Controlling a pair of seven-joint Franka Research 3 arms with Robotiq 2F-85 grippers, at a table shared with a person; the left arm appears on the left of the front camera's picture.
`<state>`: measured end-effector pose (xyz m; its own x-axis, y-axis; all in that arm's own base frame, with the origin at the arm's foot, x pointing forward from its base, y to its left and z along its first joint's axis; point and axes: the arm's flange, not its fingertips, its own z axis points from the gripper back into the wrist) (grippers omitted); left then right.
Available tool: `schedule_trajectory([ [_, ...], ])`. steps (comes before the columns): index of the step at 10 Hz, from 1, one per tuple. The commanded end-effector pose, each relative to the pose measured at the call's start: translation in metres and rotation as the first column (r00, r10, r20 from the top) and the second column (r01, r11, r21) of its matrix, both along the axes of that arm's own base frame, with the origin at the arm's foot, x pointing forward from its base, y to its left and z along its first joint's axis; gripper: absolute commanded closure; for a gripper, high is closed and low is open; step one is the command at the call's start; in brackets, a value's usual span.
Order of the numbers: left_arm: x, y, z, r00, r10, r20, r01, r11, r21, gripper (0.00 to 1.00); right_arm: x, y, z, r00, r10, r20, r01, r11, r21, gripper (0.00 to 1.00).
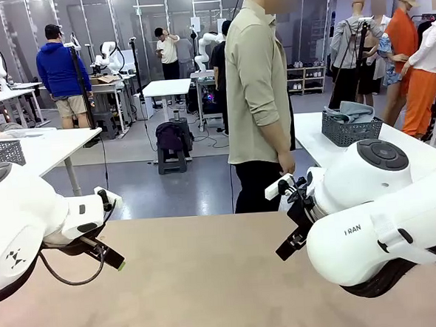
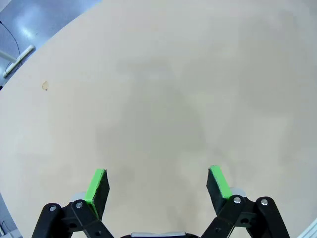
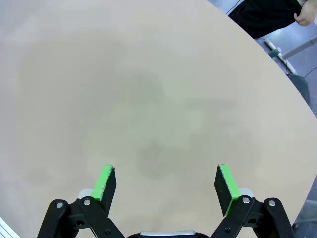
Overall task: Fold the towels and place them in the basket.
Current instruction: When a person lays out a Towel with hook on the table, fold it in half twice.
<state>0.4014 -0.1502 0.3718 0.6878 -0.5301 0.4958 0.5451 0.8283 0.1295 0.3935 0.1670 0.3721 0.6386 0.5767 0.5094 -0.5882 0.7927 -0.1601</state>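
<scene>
You had the tan tabletop (image 1: 210,282) lying plain beneath and between both arms. One person (image 1: 257,94) stood at its far edge, a little toward the robot's right of the middle, with a hand (image 1: 286,163) hanging at the side. Two white arms came in low and well apart, the left arm (image 1: 29,219) from the left and the right arm (image 1: 385,227) from the right.

What your next move turned on sat off this tabletop. A dark lattice basket (image 1: 349,135) stood on a white table (image 1: 317,146) behind the person, toward the robot's right. That put it beyond the right arm, the nearer of the two, and well apart from the left. Its long axis ran roughly across the front view. I judged it out of reach of either arm, so the person looked the likelier one to bring it over. Grey-blue cloth (image 1: 350,111) was heaped in it, probably the towels, though I could not count them. A second mesh basket (image 1: 1,153) stood on another table at the far left, making two baskets.

The left pincer (image 2: 159,178) hung wide above the tabletop, holding nothing, and the right pincer (image 3: 166,177) was just as wide and empty. You had four green pads (image 2: 97,186) in all. One small mark (image 2: 45,86) sat on the tabletop, well apart from the left pincer
</scene>
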Motion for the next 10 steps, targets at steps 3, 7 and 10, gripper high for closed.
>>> schedule_trajectory([
  [3,-0.002,0.000,0.005,1.000,-0.002,-0.006,0.002,1.000,-0.025,0.00,-0.002,-0.002,0.006,1.000,0.000,-0.004,0.000,1.000,0.002,0.00],
  [7,-0.002,0.024,0.061,0.996,-0.085,0.003,0.085,0.990,-0.112,0.00,-0.014,-0.042,0.061,0.999,-0.010,0.036,0.006,0.994,0.111,0.00],
  [10,-0.013,0.046,0.140,0.990,-0.108,0.091,0.115,0.990,-0.075,0.00,-0.037,-0.071,0.115,0.999,0.047,0.012,-0.048,0.985,0.167,0.00],
])
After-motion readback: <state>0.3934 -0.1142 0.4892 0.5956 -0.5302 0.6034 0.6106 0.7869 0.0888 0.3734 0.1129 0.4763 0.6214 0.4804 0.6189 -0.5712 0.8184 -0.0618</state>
